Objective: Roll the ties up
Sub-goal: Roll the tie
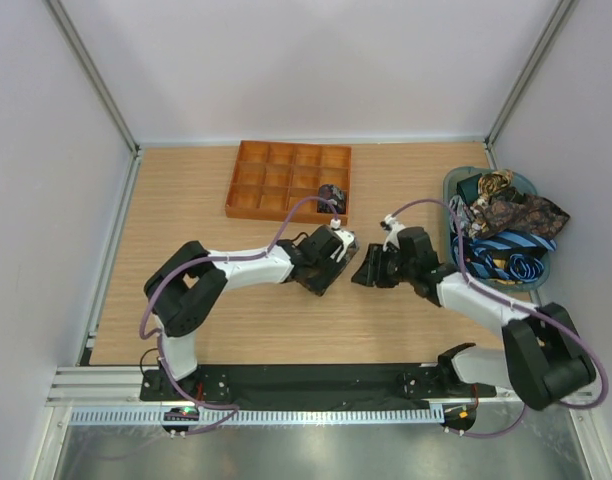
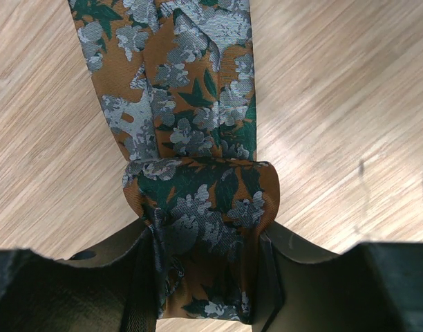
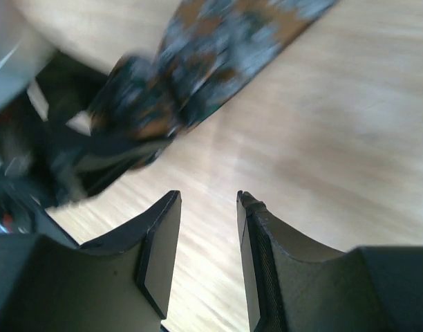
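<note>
A brown paisley tie [image 2: 191, 104] with grey flowers and green leaves lies on the wooden table. Its near end is folded over into a loop between the fingers of my left gripper [image 2: 206, 234], which is shut on it. In the top view the left gripper [image 1: 331, 260] sits mid-table just below the tray. My right gripper [image 1: 366, 268] is just to its right, open and empty, low over bare wood [image 3: 209, 196]. The right wrist view shows the same tie [image 3: 218, 41] blurred, ahead and to the left. More ties, paisley [image 1: 516, 212] and blue striped [image 1: 506, 255], are heaped in a basket.
An orange gridded tray [image 1: 261, 180] stands at the back centre, with a small dark rolled coil [image 1: 333, 193] in a right-hand compartment. A teal basket [image 1: 454, 188] holds the tie heap at the right wall. White walls close in three sides.
</note>
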